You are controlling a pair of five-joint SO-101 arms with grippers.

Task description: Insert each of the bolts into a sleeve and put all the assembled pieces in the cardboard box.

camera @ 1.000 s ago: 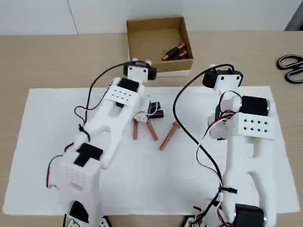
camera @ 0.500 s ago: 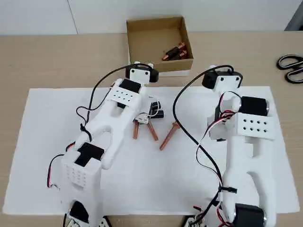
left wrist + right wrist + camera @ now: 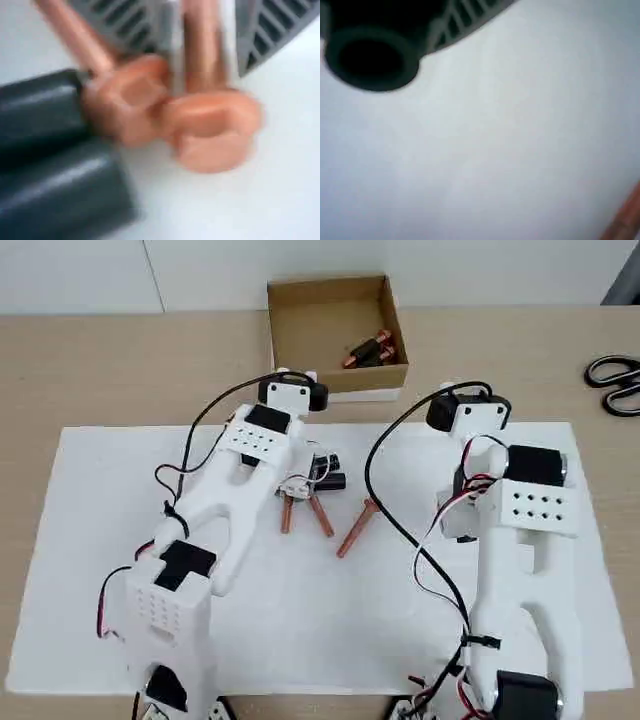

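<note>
The left gripper [image 3: 202, 57] stands narrowly parted astride the smooth shank of a copper flanged bolt [image 3: 210, 125]. Its round head touches a second bolt [image 3: 125, 105] beside two matte black sleeves [image 3: 45, 115] on the white sheet [image 3: 280, 190]. The left arm [image 3: 235, 480] stretches low and forward, while the right gripper [image 3: 420, 30], its arm folded, clamps a hollow black sleeve [image 3: 370, 59] above the sheet, the cardboard box [image 3: 330, 284] beyond.

Copper bolts [image 3: 357, 528], black sleeves [image 3: 330, 480], brown cardboard box [image 3: 310, 330], white paper [image 3: 330, 620]
</note>
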